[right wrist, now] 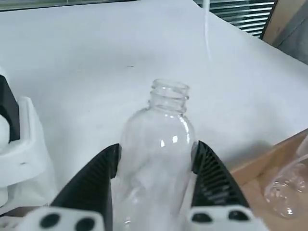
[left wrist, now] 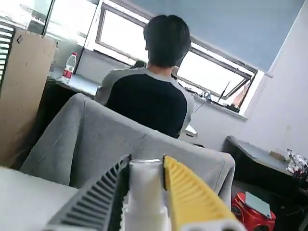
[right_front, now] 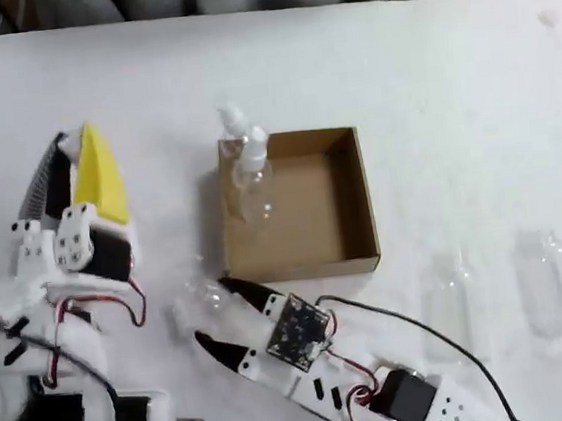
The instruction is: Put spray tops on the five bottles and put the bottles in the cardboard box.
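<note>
Bottles (right_front: pixel 247 174) already capped, two of them, stood inside the cardboard box (right_front: pixel 302 267). An uncapped bottle (right wrist: pixel 159 115) sat clamped between the jaws of the right gripper (right wrist: pixel 156 148) just beside the box, while the left gripper (left wrist: pixel 147 159) had its jaws closed on a spray top (left wrist: pixel 144 192). Two bare bottles (right_front: pixel 550 283) lay farther off, so three looked left to do.

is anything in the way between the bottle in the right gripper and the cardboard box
Nothing visible does. The bottle sits in the right gripper just off the cardboard box wall. Inside the box, capped bottles stand at the far-left corner.
</note>
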Controlling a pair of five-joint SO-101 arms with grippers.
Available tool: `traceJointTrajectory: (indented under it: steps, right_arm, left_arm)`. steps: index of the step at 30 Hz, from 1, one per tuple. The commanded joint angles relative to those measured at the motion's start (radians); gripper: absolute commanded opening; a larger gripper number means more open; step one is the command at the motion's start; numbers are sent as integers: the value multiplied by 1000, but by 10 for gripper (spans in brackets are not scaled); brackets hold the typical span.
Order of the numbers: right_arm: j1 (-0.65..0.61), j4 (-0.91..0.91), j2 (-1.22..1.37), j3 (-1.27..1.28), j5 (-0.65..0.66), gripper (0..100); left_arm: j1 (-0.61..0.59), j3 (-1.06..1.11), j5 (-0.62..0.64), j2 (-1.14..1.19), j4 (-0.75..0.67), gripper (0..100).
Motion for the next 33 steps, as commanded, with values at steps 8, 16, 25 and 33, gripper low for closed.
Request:
traceJointTrajectory:
  steps: [8,16,25,33]
  right_arm:
    - [-7,-2,-13,8,2,17]
    - [-5,-2,-13,5,2,17]
    - [-4,-2,-13,6,3,17]
    - [2,-2,-12,6,3,17]
  left_arm:
    - [-19,-3,0,-120,71,20]
    - [-18,2,0,-168,135,20]
    - [-19,3,-2,-168,166,20]
    - [-19,0,-66,-170,192,20]
